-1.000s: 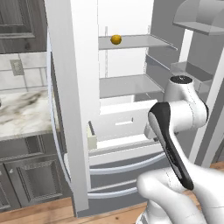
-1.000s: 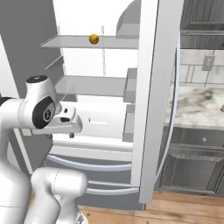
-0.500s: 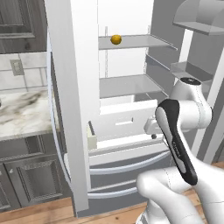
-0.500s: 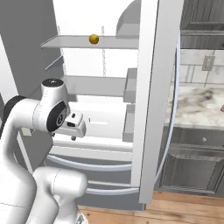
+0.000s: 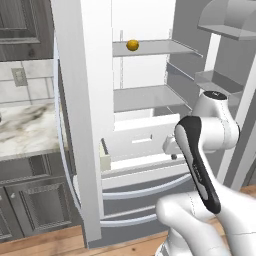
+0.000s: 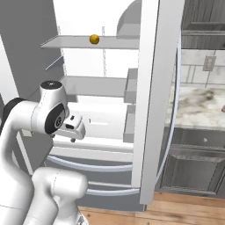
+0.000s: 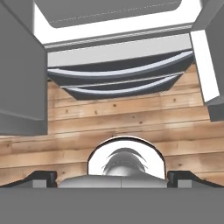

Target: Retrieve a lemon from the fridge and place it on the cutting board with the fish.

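So the fridge (image 5: 85,125) stands with both doors swung wide, and the lemon (image 5: 132,45) sits alone on the top shelf (image 5: 155,48), upper middle of the left base frame. In the right base frame it's upper left (image 6: 94,39). The hand (image 6: 72,127) sits much lower, around crisper level, pointing down at the wood floor (image 7: 113,113) and the bottom drawers (image 7: 118,81). Its fingertips (image 7: 43,177) are spread wide and it's holding nothing. My guess is the arm's tucked low to clear the doors before reaching up.
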